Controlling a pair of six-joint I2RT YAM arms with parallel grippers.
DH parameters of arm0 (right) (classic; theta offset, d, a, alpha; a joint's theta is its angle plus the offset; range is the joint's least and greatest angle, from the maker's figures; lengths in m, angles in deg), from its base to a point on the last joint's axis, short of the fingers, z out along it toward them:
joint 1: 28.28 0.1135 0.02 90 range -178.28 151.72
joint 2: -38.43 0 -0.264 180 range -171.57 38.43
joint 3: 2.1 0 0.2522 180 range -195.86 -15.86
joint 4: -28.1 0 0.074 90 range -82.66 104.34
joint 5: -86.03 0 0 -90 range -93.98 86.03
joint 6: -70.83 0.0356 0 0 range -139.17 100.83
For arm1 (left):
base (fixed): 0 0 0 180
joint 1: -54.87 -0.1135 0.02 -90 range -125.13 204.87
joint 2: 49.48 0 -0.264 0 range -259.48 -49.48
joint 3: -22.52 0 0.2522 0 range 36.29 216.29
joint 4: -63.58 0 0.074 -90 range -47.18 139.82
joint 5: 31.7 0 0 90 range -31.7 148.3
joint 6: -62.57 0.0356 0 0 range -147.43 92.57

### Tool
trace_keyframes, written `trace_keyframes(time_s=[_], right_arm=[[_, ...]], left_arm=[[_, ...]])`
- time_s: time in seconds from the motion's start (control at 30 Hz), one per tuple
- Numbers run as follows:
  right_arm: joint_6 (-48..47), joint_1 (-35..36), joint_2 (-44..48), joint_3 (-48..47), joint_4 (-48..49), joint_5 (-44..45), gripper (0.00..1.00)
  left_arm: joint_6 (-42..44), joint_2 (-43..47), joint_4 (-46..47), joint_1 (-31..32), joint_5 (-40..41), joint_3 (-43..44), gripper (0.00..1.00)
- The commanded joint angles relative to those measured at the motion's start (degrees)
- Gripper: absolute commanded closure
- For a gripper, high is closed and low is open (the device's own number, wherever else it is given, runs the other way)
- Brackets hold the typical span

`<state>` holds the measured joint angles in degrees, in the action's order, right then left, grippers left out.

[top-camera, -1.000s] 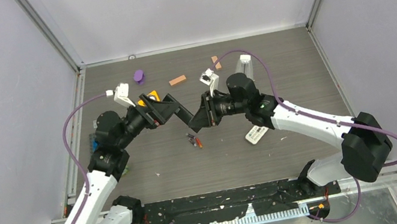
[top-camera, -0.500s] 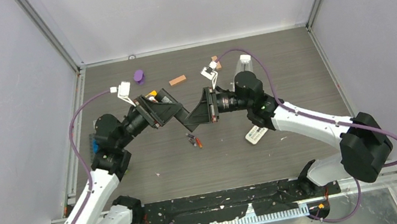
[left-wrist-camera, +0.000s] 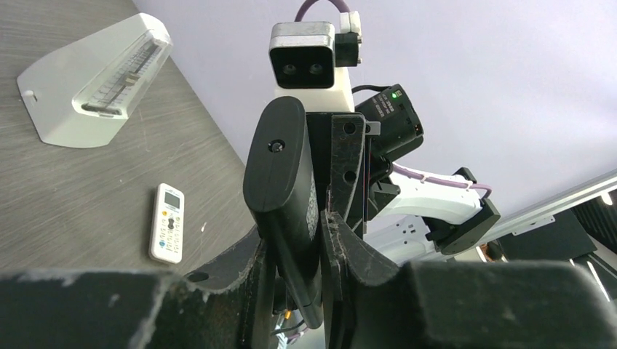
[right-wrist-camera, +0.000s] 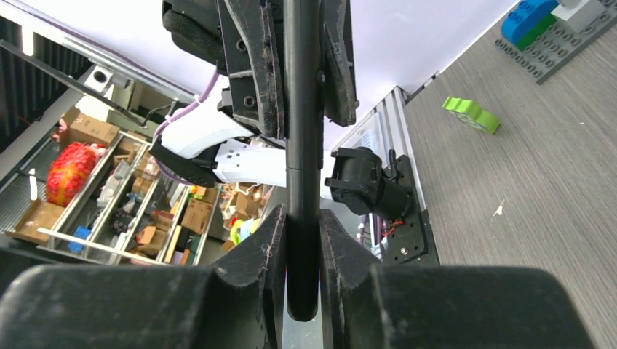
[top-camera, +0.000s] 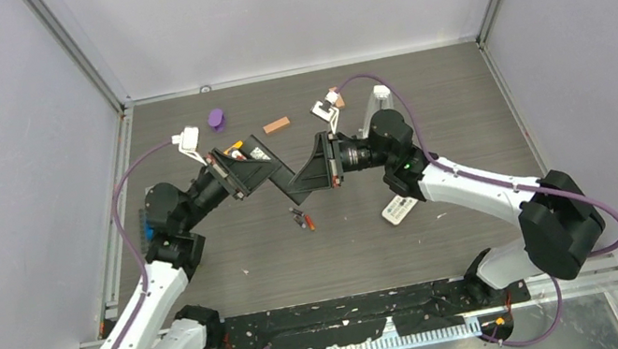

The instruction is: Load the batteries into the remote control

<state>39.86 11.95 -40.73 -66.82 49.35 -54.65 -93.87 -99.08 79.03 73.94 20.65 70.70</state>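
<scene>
A black remote control (top-camera: pixel 293 182) hangs in the air over the middle of the table, held end to end between both arms. My left gripper (top-camera: pixel 275 175) is shut on one end; in the left wrist view the remote control (left-wrist-camera: pixel 282 174) sits pinched between the gripper (left-wrist-camera: pixel 302 251) fingers. My right gripper (top-camera: pixel 310 181) is shut on the other end, with the remote control (right-wrist-camera: pixel 302 145) edge-on between the gripper (right-wrist-camera: pixel 302 251) fingers. Three small batteries (top-camera: pixel 302 220), two dark and one red-orange, lie on the table just below.
A white remote (top-camera: pixel 399 210) lies under the right arm, and a white wedge-shaped stand (top-camera: pixel 381 99) sits behind it. At the back are a purple piece (top-camera: pixel 216 118) and an orange-brown block (top-camera: pixel 276 125). A green piece (right-wrist-camera: pixel 471 115) and toy bricks (right-wrist-camera: pixel 538 22) lie at the left edge.
My left gripper has closed from wide open onto the black remote control. Both wrists have risen slightly.
</scene>
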Motion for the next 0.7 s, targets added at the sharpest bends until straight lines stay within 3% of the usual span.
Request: trace_keyframes(time_s=[0.0,0.07,0.23,0.3,0.47,0.67], right_arm=[[2.7,-0.2,-0.8,-1.1,3.0,-3.9,0.92],[2.7,-0.2,-0.6,-1.3,2.4,-3.0,0.86],[2.0,-0.2,0.6,-1.6,-0.3,2.1,0.5],[0.6,0.1,1.7,-1.9,-2.4,5.9,0.42],[0.8,0.5,2.2,-2.9,-4.5,12.9,0.41],[7.2,0.7,0.3,-0.7,0.9,16.5,0.47]], left_arm=[[-1.0,-1.1,6.0,-0.6,-1.9,-0.3,0.9],[-1.1,-1.3,6.2,-0.6,-1.7,-0.6,1.0],[-2.4,-0.5,5.8,-0.6,0.7,-0.9,1.0],[-3.6,-0.1,5.7,-0.6,2.3,-1.3,1.0],[-8.2,0.3,6.0,-0.6,5.6,-2.2,1.0],[-15.0,0.3,6.1,-0.6,7.9,-3.1,1.0]])
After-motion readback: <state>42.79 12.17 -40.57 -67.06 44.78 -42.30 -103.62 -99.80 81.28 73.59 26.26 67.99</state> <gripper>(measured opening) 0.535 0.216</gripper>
